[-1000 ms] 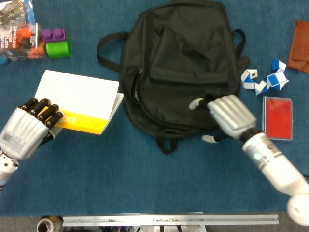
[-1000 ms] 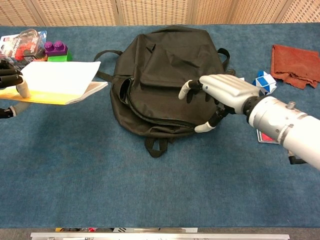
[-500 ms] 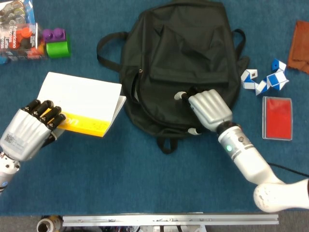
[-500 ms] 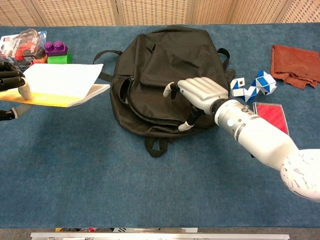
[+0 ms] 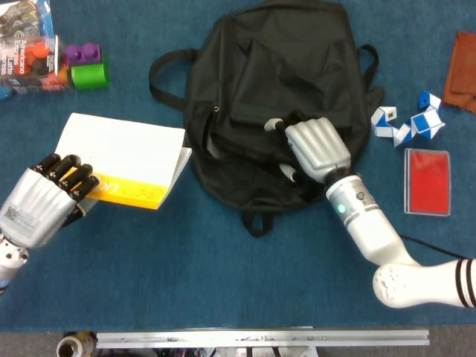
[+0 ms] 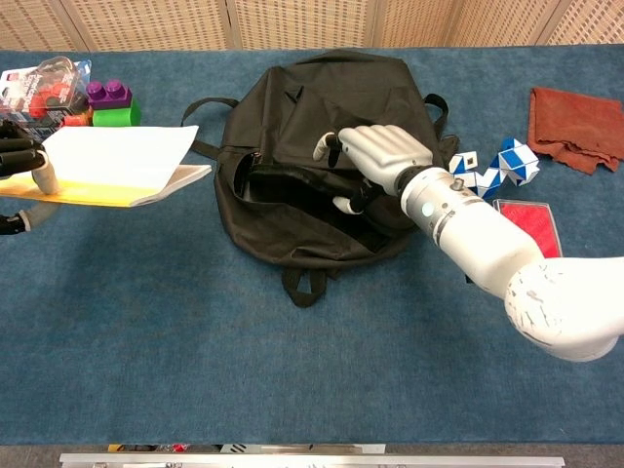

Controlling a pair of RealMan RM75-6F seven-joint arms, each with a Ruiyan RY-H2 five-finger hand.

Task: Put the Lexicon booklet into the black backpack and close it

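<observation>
The black backpack [image 5: 290,67] lies flat in the middle of the blue table, its zip mouth along the left and near side. My right hand [image 5: 316,149] grips the upper flap at that mouth, fingers on top and thumb tucked under, holding a dark gap [image 6: 292,185] apart. The Lexicon booklet [image 5: 123,152], white with a yellow band, is off to the left of the bag. My left hand [image 5: 44,201] pinches its near-left corner and holds it roughly level well above the table; the chest view shows the booklet [image 6: 117,156] raised, with the left hand [image 6: 19,161] at the frame edge.
Purple and green toy blocks [image 5: 85,65] and a packaged toy [image 5: 26,48] sit at the far left. A blue-white snake puzzle [image 5: 405,123], a red case [image 5: 427,181] and a rust cloth [image 5: 462,74] lie to the right. A backpack strap [image 5: 167,78] loops toward the booklet.
My right hand moved left and further onto the bag, took hold of the flap and pulled the zip mouth apart. The booklet and left hand barely shifted.
</observation>
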